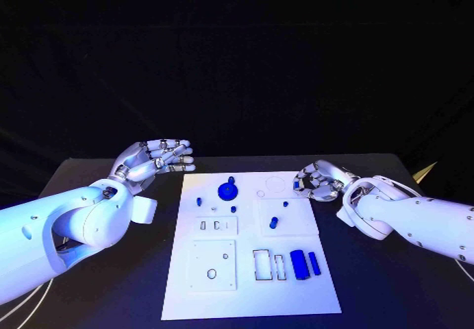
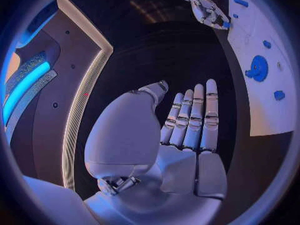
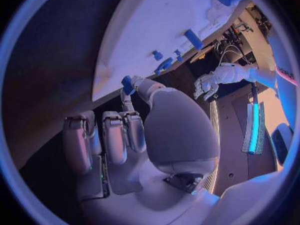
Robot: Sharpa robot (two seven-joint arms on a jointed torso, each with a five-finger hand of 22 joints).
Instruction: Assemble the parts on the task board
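The left robot hand (image 1: 156,159) hovers over the black surface (image 1: 118,274) just left of the task board's far left corner, fingers straight and apart, holding nothing; the task board (image 1: 252,301) lies in the middle, with a round blue gear (image 1: 228,188) near its far edge, small blue parts around it, and two blue bars (image 1: 304,263) standing by a slot at its near right; the right robot hand (image 1: 318,180) sits at the board's far right edge, fingers curled.

The step in hand looks like carrying a picked part to its seat; the next move calls for lowering that piece squarely into a matching hole without letting it tilt in the pinch.

The head view leaves the right hand's contents unclear; the right wrist view shows a small blue part (image 3: 127,84) pinched at its fingertips beside the board's edge; the left wrist view confirms the bare left palm.
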